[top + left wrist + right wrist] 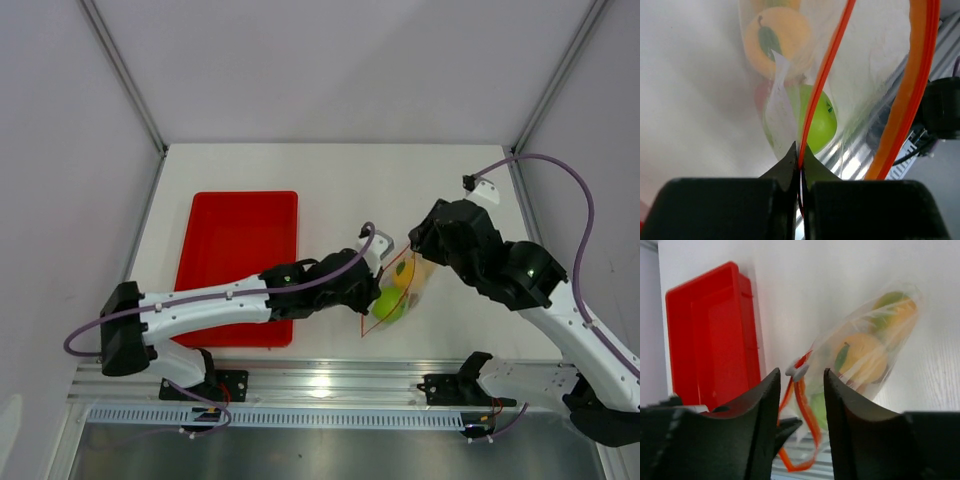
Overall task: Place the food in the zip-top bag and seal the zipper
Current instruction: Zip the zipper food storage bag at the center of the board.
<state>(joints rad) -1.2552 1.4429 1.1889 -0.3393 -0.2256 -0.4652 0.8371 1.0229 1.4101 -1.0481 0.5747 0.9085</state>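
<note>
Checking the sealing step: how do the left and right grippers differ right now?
The left gripper is shut, pinching the zipper; the right gripper is open, gripping nothing. The left clamps the strip; the right flanks a white slider. Both are at the bag mouth.

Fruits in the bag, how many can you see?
3 clearly, all inside the zip-top bag: a green apple nearest the mouth, an orange fruit in the middle, a yellow-green one at the far end. Others may hide behind them.
</note>
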